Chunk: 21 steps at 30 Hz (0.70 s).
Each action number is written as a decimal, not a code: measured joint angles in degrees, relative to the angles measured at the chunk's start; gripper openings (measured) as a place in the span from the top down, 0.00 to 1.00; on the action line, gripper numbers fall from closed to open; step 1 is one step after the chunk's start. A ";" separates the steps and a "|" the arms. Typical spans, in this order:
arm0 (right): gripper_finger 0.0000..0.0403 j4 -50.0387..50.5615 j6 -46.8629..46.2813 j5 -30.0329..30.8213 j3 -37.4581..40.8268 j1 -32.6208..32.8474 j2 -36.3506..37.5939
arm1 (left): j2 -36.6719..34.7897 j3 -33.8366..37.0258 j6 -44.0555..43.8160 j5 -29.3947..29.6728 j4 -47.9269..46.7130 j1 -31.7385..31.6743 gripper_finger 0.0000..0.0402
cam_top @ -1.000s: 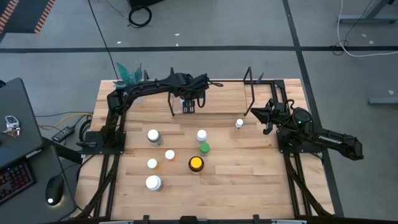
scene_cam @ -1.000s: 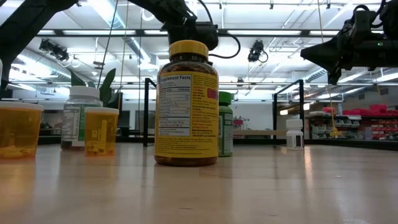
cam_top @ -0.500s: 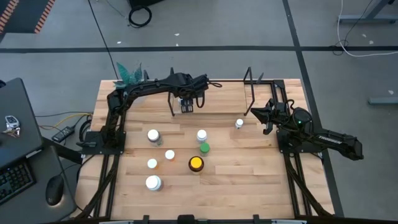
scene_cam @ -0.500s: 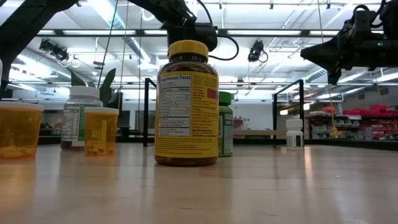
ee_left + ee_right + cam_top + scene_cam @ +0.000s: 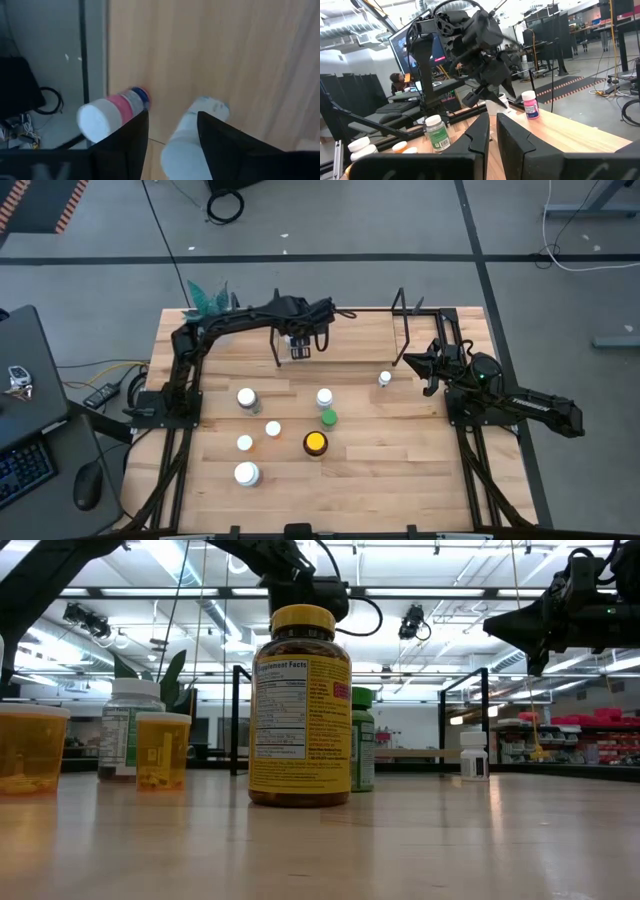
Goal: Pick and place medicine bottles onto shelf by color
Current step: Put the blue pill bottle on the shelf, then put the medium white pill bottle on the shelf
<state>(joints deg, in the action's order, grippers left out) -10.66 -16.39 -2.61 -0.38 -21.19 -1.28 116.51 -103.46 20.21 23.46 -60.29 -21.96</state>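
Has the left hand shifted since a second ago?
Yes, slightly: in the high view the left hand has edged toward the table's far edge, judged against the shelf's black upright beside it.

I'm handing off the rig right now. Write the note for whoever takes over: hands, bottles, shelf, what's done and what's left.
Left hand: over the shelf's left end, fingers either side of a white bottle; grip not confirmed.
Right hand: shut, empty, waiting at the table's right side.
On the shelf: pink-labelled bottle beside the white one.
Left on the table: the yellow-capped bottle, the green bottle, five white-capped ones in the middle, and a small white bottle near the right hand.
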 joint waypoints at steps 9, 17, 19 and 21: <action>0.90 0.01 0.01 0.00 0.01 0.02 0.00 | -6.76 0.00 -1.24 -0.37 3.51 1.67 0.62; 0.90 -0.02 0.00 0.00 0.00 0.02 0.02 | -13.48 -0.02 -1.69 -3.65 10.70 6.66 0.76; 0.90 0.00 -0.01 0.00 0.00 0.02 0.02 | -13.77 -0.07 -1.33 -4.57 13.82 7.35 0.80; 0.90 0.00 -0.01 0.02 0.00 0.02 0.02 | -14.11 -0.03 -1.33 -6.60 13.54 7.77 0.83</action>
<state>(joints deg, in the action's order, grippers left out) -10.66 -16.40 -2.60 -0.38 -21.17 -1.26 102.40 -103.49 18.88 16.86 -46.76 -14.19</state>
